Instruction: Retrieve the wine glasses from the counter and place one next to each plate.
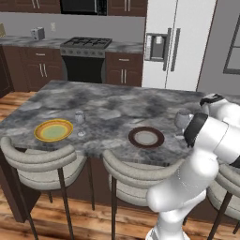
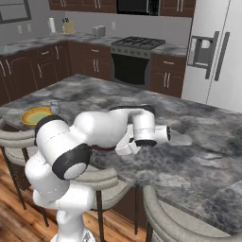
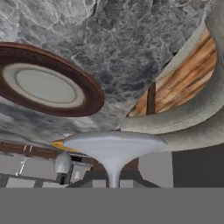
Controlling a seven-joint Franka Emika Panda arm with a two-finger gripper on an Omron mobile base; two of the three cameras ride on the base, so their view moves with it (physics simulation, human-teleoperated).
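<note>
Left base view, left to right: the yellow-orange plate (image 1: 53, 130) lies far out to one side of the jaws, with one wine glass (image 1: 80, 123) upright just beside it, so that setting looks finished. Nearer in, the brown-rimmed plate (image 1: 146, 137) sits close to the counter's (image 1: 108, 101) front edge. The second wine glass (image 1: 182, 119) is just past it, at the end of the arm.

In the hand view the round foot and stem of this glass (image 3: 113, 148) rise straight out from between the jaws. The fingertips themselves are hidden, but the jaws stand nearly pressed together, which I take as a pinch on the stem or the low part of the bowl. The brown-rimmed plate (image 3: 43, 85) lies ahead and off to one side of the foot, not under it. The padded rim of a stool (image 3: 188, 113) is on the other side.

The step in hand looks like the set-down. Bring the foot flat onto bare stone beside the plate's rim, close but not overlapping it, and away from the counter edge. Keep the stem vertical and part the jaws only once the foot bears fully, since a narrow-stemmed glass tips easily.

In the right base view the arm folds low and forward over the counter, forearm nearly level, and the gripper (image 2: 166, 134) points sideways across the stone.
</note>
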